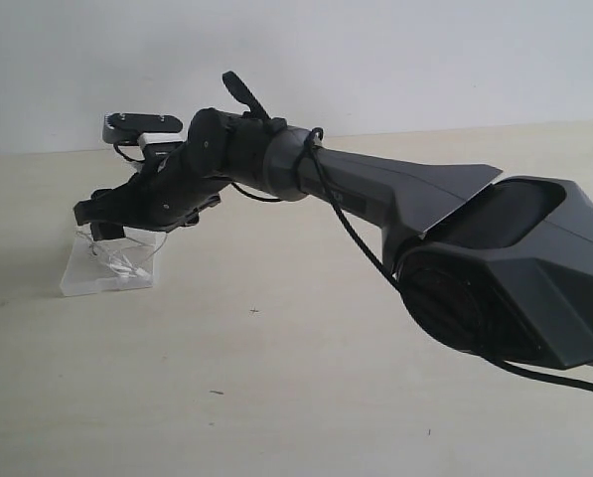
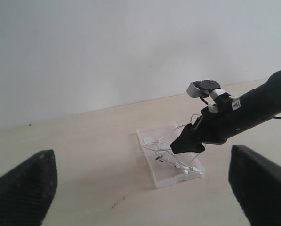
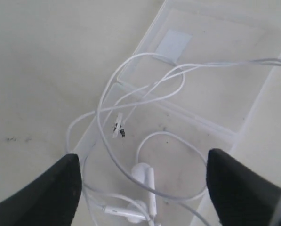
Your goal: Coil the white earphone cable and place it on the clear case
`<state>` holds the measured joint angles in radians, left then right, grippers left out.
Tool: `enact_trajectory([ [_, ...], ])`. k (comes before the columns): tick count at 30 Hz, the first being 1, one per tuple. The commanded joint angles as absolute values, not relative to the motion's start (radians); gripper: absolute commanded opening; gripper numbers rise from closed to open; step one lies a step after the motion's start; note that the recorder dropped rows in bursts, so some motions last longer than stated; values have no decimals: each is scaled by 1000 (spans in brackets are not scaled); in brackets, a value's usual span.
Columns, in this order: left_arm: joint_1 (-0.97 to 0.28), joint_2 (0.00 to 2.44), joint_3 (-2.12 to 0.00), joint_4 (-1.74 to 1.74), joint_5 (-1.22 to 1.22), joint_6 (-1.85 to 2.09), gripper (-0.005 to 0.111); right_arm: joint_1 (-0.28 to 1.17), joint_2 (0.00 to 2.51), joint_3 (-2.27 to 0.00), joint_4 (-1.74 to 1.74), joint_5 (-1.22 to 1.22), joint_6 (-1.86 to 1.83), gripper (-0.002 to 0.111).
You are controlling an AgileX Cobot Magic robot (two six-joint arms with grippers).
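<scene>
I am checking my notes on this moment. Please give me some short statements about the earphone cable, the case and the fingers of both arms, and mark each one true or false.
1. The white earphone cable lies mostly on the clear case. True.
2. The right fingers are shut on the cable. False: they stand apart above it, and nothing is gripped between them.
3. The left fingers are open and hold nothing. True.
4. The cable is wound into a tight, neat coil. False: it lies in loose, crossing loops, and one loop hangs over the edge of the case.
5. The left fingers are directly above the case. False: they are well away from it, and only the right arm reaches over it.
</scene>
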<state>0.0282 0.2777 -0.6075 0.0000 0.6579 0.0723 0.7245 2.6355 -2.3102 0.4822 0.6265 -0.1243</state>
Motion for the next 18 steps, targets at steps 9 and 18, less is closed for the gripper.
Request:
enact_trajectory([
  [9, 30, 273, -606, -9, 657, 45, 94, 718, 2548, -2310, 378, 541, -40, 66],
  [18, 30, 273, -606, -14, 657, 45, 94, 713, 2492, -2310, 299, 605, -33, 57],
])
